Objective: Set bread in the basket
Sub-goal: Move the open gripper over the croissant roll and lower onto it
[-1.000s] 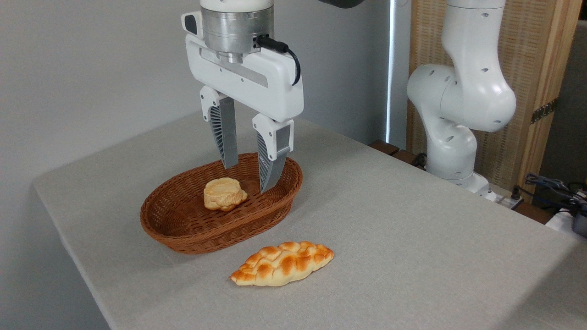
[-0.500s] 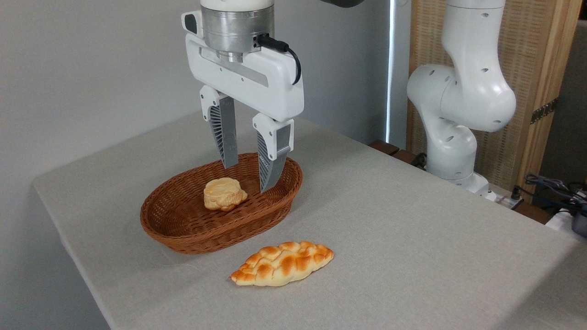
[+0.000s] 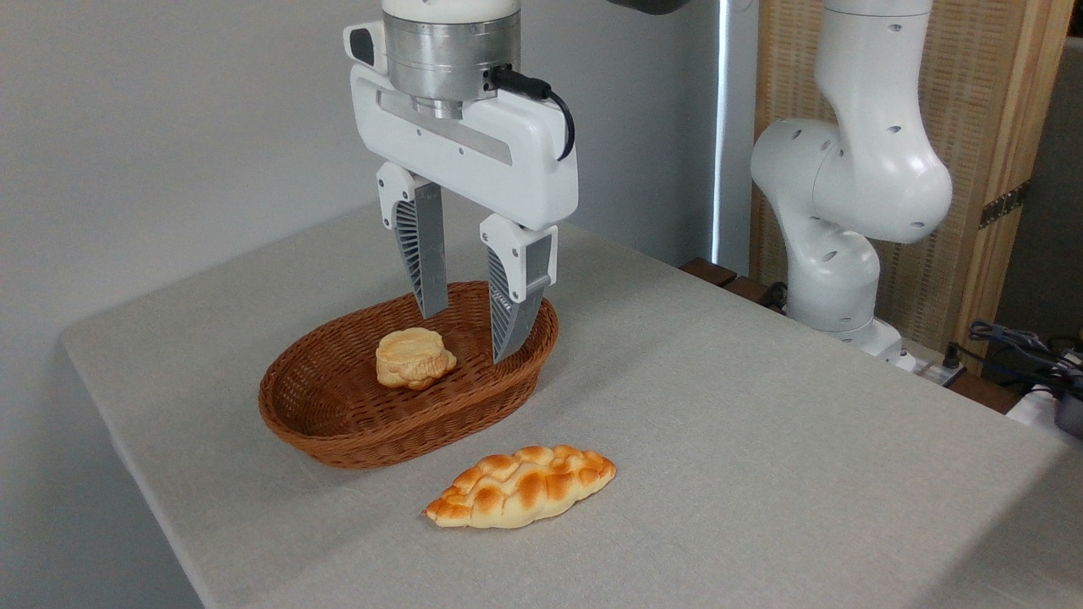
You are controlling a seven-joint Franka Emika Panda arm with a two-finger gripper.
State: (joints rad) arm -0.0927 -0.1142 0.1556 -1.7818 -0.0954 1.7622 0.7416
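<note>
- Your pincer (image 3: pixel 472 337) hangs empty, jaws fully open, above the far end of the basket (image 3: pixel 355 431).
- Just beside it in the basket lies a small bun (image 3: pixel 413 357).
- The bread (image 3: pixel 520 485) lies on the table (image 3: pixel 761 440), in front of the pincer, outside the basket.
- It looks light, maybe soft; grip across its thick middle, gently.

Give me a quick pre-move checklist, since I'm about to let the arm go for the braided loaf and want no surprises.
1. Gripper open and empty: ok.
2. Braided loaf lying free on the table, nothing on it: ok.
3. Gripper above the loaf: not ok, it hangs over the basket.
4. Room in the basket beside the small bun: ok.
5. Finger line suits the loaf's width: cannot tell.
</note>
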